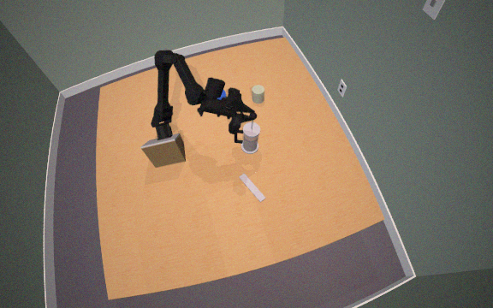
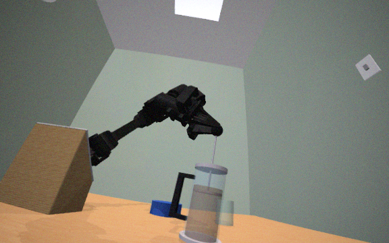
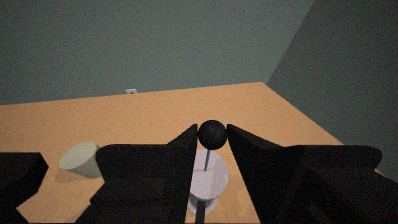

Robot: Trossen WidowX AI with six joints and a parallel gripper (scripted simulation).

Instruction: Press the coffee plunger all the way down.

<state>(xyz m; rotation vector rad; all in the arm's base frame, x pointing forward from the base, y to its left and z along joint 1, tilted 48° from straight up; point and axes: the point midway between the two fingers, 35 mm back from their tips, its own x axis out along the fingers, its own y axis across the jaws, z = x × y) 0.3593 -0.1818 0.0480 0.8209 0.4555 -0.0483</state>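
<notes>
- The gripper (image 3: pixel 212 136) pinches the black knob (image 3: pixel 212 134) of the plunger, one dark finger (image 3: pixel 186 142) pressed to each side of the ball at centre frame in the wrist view
- The press (image 1: pixel 250 139) stands slightly tilted on the orange floor (image 1: pixel 212 231) just right of centre in the top view, its thin rod (image 2: pixel 213 149) rising from the pale lid (image 2: pixel 211 168) to the clamped fingers in the exterior view
- A stretch of rod shows between lid and gripper, so the plunger is not yet fully down; the brown filter band (image 2: pixel 208 191) sits in the upper half of the glass
- The press's black handle (image 2: pixel 179 196) juts toward the left of the exterior frame, on the arm's side
- A pale cup (image 1: pixel 258 93) stands upper right of the press in the top view, apart from it; the wrist camera shows it lower left (image 3: pixel 80 159)
- A white strip (image 1: pixel 252 187) lies flat below the press in the top view, well apart, angled toward lower right
- The arm's tan base block (image 1: pixel 163 150) sits left of the press with bare orange floor between them
- A blue disc (image 2: pixel 162 207) lies behind the handle in the exterior view
- Orange floor spreads wide below and right of the press, out to the grey border (image 1: pixel 75 205) and white skirting (image 1: pixel 359 150)
</notes>
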